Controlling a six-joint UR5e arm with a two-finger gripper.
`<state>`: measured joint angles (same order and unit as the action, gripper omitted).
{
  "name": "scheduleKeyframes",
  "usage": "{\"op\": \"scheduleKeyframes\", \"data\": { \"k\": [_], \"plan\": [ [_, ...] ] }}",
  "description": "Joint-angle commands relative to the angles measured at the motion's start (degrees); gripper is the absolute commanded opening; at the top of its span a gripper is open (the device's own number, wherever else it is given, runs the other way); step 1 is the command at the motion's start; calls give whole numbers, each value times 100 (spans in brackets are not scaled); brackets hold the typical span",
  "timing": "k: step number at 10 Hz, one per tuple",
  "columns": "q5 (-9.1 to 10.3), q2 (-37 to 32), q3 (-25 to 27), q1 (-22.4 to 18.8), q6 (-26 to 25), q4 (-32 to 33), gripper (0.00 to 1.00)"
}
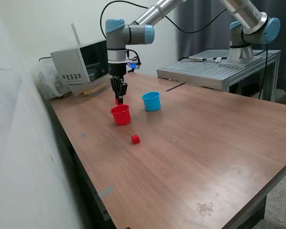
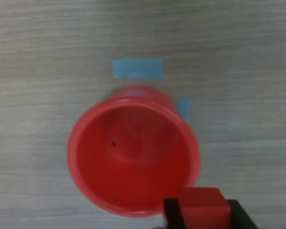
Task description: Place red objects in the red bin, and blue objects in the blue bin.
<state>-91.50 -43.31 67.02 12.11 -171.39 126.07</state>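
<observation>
wrist view: gripper [image 2: 202, 214] pinching red cube [image 2: 202, 206] over red cup [image 2: 133, 152], off-centre near 5 o'clock rim. risk: clips rim on release, bounces out. exterior view: second cube [image 1: 135, 139] on table [image 1: 205, 143], 5 o'clock of cup.

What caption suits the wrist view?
Black fingers hold a small red cube above the open, empty round red plastic cup on the wood-grain table.
</observation>
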Motion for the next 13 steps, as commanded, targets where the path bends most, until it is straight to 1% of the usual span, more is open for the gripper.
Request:
{"op": "scheduleKeyframes", "data": {
  "k": [1, 4, 5, 8, 9, 11, 12, 13],
  "plan": [
    [0, 103, -49, 142, 0, 40, 0],
    [-9, 95, -5, 168, 0, 49, 0],
    [-35, 86, 4, 168, 0, 49, 100],
    [-61, 42, 117, 160, 9, 23, 100],
    [-140, -158, 266, 151, 9, 5, 100],
    [-114, -1095, 766, 63, 35, -160, 100],
    [-105, -1658, 1082, -207, 148, -440, 100],
    [-105, -2107, 1346, -531, 176, -495, 100]
  ]
}}
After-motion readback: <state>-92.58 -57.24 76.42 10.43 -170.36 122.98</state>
